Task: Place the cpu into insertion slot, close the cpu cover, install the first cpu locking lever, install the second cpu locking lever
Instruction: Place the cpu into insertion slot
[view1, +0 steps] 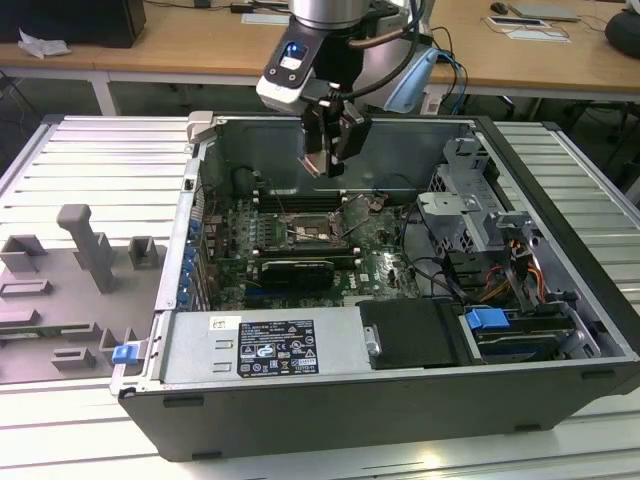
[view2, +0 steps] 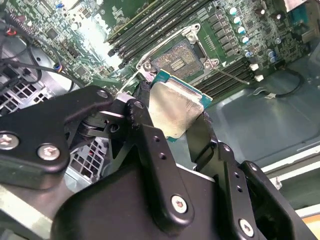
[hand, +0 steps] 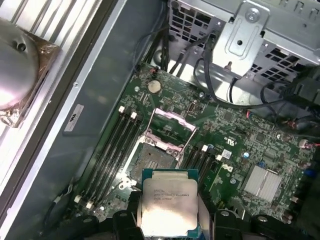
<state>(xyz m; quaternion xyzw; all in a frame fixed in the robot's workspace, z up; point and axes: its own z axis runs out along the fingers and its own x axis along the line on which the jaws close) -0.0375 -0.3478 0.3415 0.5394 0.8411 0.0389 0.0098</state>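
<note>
where the claw hangs above the open computer case, its two black fingers are closed on opposite edges of the chip and carry it clear of the green board. the chip sits between the fingers with its pale metal top toward the first wrist view. it is above the socket, not touching it, and is not yet seated. the socket lies bare on the board, with its dark centre exposed. the cover plate is swung open and stands at one edge of the socket. long narrow memory slots run along both sides of the socket. in the exterior view, the claw is over the far half of the case, near its far wall. a metal drive cage occupies the exterior view's right of the case, and a power supply box lies along the near side. the case rests on a slatted metal table. grey fixture blocks stand on the table on the exterior view's left, beside the case.
</note>
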